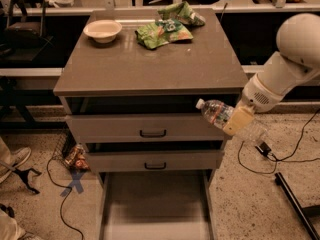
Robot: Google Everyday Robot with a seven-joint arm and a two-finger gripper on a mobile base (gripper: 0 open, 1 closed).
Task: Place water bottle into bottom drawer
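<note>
The water bottle [218, 113] is clear with a white cap and a coloured label band. It lies tilted, cap to the upper left, held in the air in front of the cabinet's right front corner. My gripper [239, 120] is shut on the water bottle around its middle, at the height of the upper drawer front. The bottom drawer [155, 209] is pulled open below and to the left of the bottle; its flat grey floor is bare.
The grey cabinet top [150, 59] carries a white bowl [102, 30] and green snack bags [167, 26] at the back. Two drawer fronts with black handles [152, 133] sit above the open drawer. Cables [280, 156] and a black bar lie on the floor to the right.
</note>
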